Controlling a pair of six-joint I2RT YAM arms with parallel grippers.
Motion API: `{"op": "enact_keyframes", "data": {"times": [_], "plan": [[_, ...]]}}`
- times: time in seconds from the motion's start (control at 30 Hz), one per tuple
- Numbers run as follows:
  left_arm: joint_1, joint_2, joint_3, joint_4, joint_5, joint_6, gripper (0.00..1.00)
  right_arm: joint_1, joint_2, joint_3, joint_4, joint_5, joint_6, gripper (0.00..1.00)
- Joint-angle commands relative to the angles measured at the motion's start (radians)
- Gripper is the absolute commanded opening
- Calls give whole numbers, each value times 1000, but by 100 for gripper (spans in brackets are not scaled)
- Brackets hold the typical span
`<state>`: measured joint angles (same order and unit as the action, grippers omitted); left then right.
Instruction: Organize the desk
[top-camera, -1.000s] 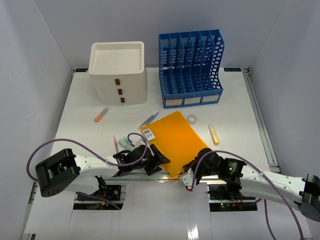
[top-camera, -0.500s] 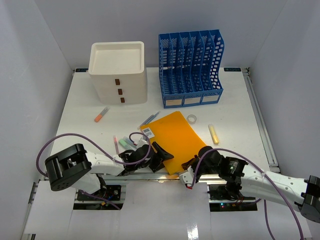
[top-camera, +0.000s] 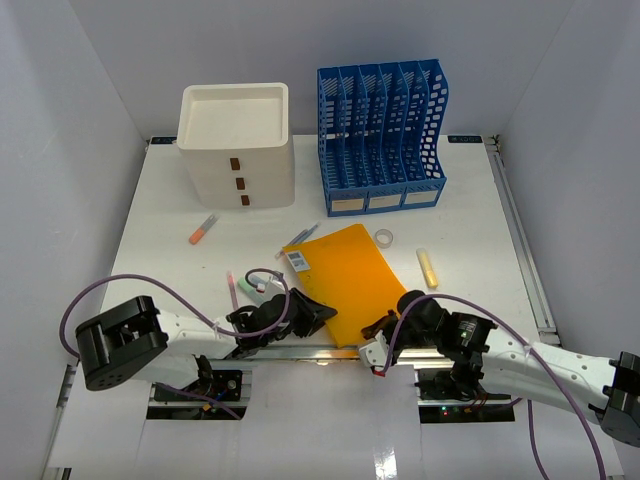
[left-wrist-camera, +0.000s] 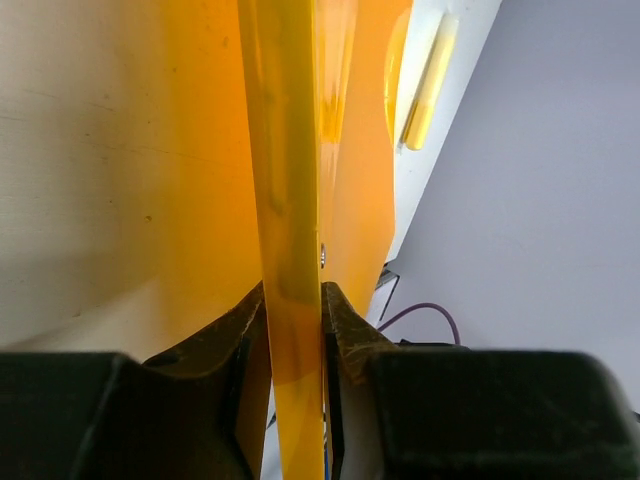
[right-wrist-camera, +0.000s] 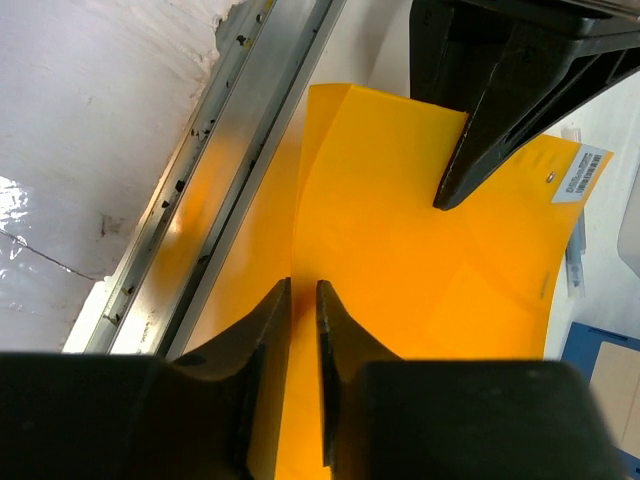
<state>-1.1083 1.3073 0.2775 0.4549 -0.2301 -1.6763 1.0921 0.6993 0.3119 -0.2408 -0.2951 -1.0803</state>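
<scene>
We held the orange folder (top-camera: 345, 275) by its near edge, left gripper (left-wrist-camera: 295, 292) and right gripper (right-wrist-camera: 302, 288) both pinched onto it, likely to lift it off the desk (top-camera: 470, 220).

**Item 1.** White sticker (top-camera: 297, 262), rectangular, on the far left corner of the orange folder (top-camera: 352, 285) on the surface (top-camera: 480, 240).
- Carries a black barcode with lines of fine print beside it.
- The right wrist view shows the bars as dark stripes and the print as grey rows. The characters are too small to read.
- The top view shows only a dark patch on white.

**Item 2.** Three pale label cards (top-camera: 385, 201), set in holders along the lower front of the blue file rack (top-camera: 380, 110).
- Any writing on them cannot be made out.

**Legible words, brand names, numbers or signs:** none in any view.
</scene>
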Motion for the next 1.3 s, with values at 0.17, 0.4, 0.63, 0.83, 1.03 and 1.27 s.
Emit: {"op": "enact_keyframes", "data": {"times": [0.17, 0.4, 0.63, 0.83, 1.03, 1.27], "plan": [[1, -74, 5, 16, -24, 151, 0, -48, 0, 141, -129, -82, 60, 42], [-11, -122, 58, -112, 28, 291, 0, -120, 9, 305, -160, -21, 137, 57], [-19, -237, 99, -266, 5, 511, 0, -326, 135, 454, -84, -61, 323, 67], [-24, -323, 110, -331, -7, 658, 0, -709, 351, 613, -66, -399, 569, 77], [-42, -358, 134, -351, 14, 836, 0, -785, 454, 651, -44, -564, 763, 87], [-47, -444, 129, -398, -17, 900, 0, -842, 505, 643, 6, -753, 773, 97]]}}
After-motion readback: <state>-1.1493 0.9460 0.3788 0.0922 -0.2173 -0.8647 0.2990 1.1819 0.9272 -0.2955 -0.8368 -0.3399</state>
